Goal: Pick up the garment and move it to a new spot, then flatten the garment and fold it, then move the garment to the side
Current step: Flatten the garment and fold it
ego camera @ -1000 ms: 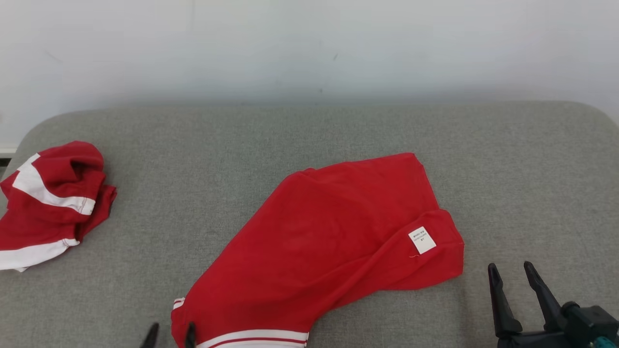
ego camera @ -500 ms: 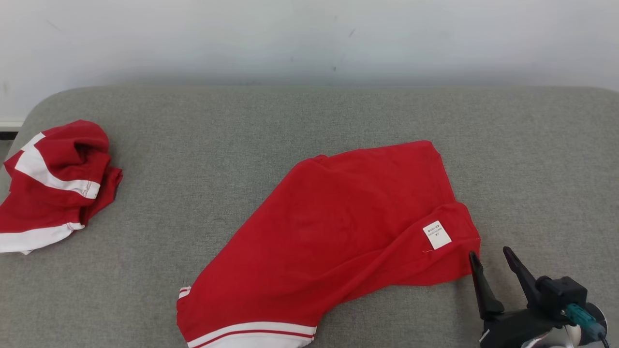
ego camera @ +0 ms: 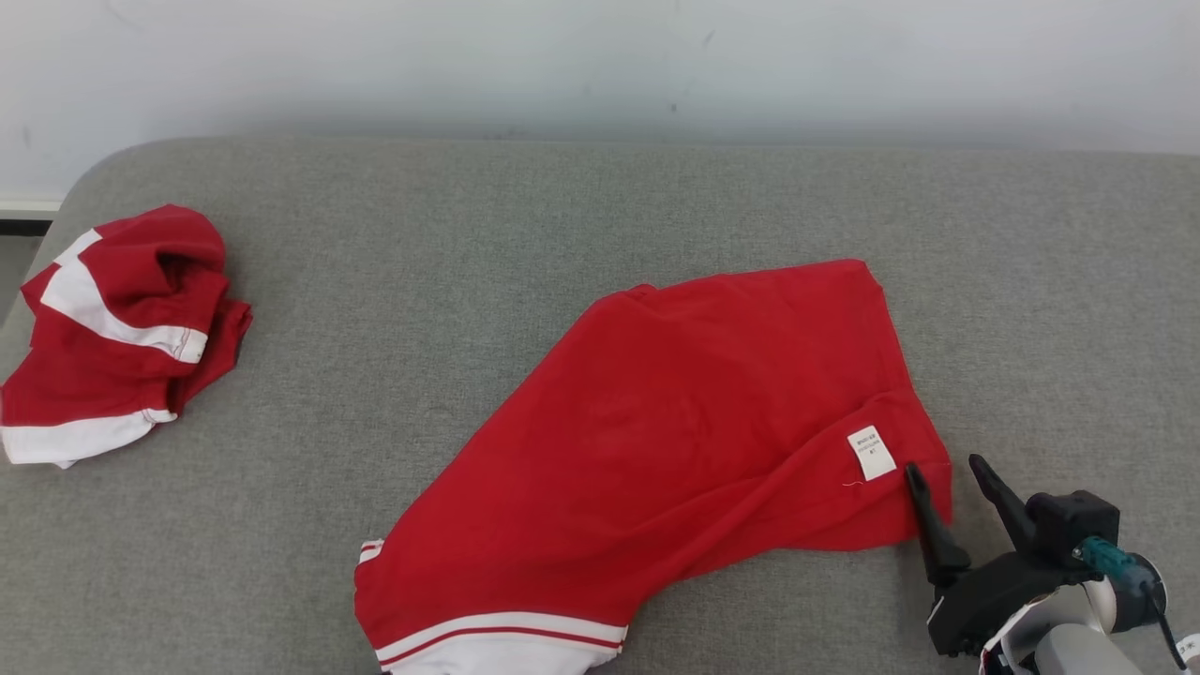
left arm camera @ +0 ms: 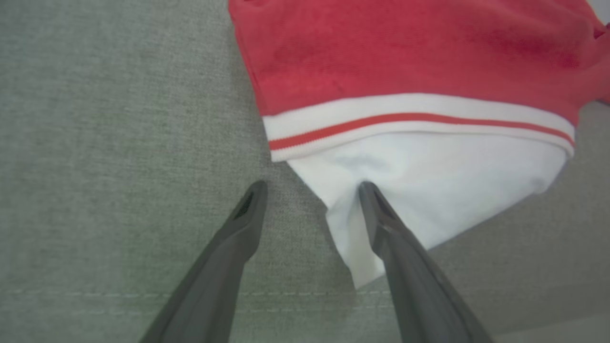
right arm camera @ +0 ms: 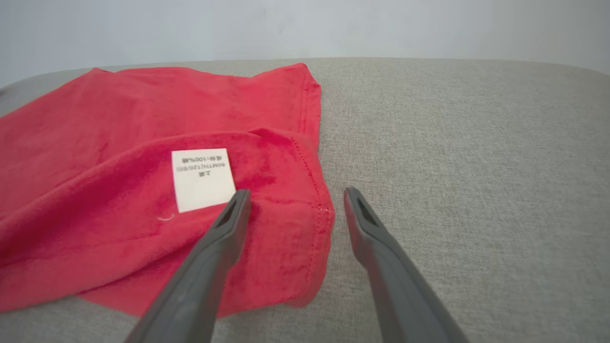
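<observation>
Garment [ego camera: 675,422] of soft red knit sprawls across coarse grey upholstery [ego camera: 450,244].

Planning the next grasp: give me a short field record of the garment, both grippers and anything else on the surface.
surface: grey fabric cushion
garment: red, lying mostly flat and diagonal, white-striped band at the near end
label: white, on the turned-over right corner
right gripper: open, straddling that corner's edge, holding nothing
left gripper: open, straddling the white end's edge, holding nothing
other: second garment, red and white, crumpled at the left
</observation>
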Motion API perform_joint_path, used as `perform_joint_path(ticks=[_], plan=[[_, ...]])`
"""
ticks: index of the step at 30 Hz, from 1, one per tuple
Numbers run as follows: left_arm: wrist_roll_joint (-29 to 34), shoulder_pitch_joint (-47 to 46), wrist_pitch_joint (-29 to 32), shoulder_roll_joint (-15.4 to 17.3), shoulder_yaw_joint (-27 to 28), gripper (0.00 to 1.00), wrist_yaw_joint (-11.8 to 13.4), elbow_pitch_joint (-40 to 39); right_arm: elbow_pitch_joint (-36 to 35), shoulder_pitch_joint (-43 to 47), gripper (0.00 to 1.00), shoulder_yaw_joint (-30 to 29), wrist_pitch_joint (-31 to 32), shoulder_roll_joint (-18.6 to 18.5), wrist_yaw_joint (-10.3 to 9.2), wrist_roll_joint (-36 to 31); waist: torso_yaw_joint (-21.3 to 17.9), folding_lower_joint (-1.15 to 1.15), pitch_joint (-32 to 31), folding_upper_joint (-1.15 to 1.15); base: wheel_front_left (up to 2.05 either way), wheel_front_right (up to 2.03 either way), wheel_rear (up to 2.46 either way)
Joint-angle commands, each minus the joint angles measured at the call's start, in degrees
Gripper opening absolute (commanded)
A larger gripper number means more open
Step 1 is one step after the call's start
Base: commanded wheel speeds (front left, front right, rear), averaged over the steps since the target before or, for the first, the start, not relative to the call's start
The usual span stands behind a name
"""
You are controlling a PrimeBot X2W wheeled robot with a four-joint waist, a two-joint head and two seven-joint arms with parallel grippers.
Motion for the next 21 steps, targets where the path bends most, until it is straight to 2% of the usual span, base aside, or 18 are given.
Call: perform_joint_path(ticks=[1,10,17,18,19,20,21], plan=[[-0.22,-1.42,0.13,-0.14,-0.33,1.00,0.06,0.45,0.33,-0.53,1.00,-0.05,-0.02,-0.31,-0.13,0.71,0.30,0.00,0.27,0.00,0.00,0.00,0.00],[-0.61,-2.83,0.27,-0.18,-1.32,1.00,0.06,0.76,2.00,-1.44,1.00,-1.00,-0.02,-1.36,-0.13,4.14,1.23,0.00,1.21,0.00,0.00,0.00,0.00],[-1.30,-3.47,0.36,-1.07,-2.41,1.00,0.05,1.38,4.89,-2.24,1.00,1.33,-0.02,-0.64,-0.13,6.48,1.12,0.00,1.38,0.00,0.00,0.00,0.00],[-1.94,-3.58,0.43,-1.37,-3.22,0.84,-0.01,1.73,5.70,-2.39,0.84,1.90,-0.02,-0.32,-0.13,7.25,1.09,0.00,1.39,0.00,0.00,0.00,0.00],[-2.69,-4.20,0.47,-1.74,-4.44,0.13,-0.15,2.21,6.88,-3.16,0.21,2.66,0.00,-0.04,-0.13,8.69,1.07,0.00,1.31,0.00,0.00,0.00,0.00],[-3.17,-4.50,0.47,-1.87,-5.09,0.00,-0.16,2.30,6.77,-3.55,0.11,2.86,-0.01,-0.02,-0.13,9.10,1.05,0.00,1.23,0.00,0.00,0.00,0.00],[-3.79,-4.61,0.47,-1.98,-5.73,0.00,-0.15,2.53,6.63,-3.67,0.00,2.85,-0.02,-0.01,-0.13,9.54,1.05,0.00,1.09,0.00,0.00,0.00,0.00]])
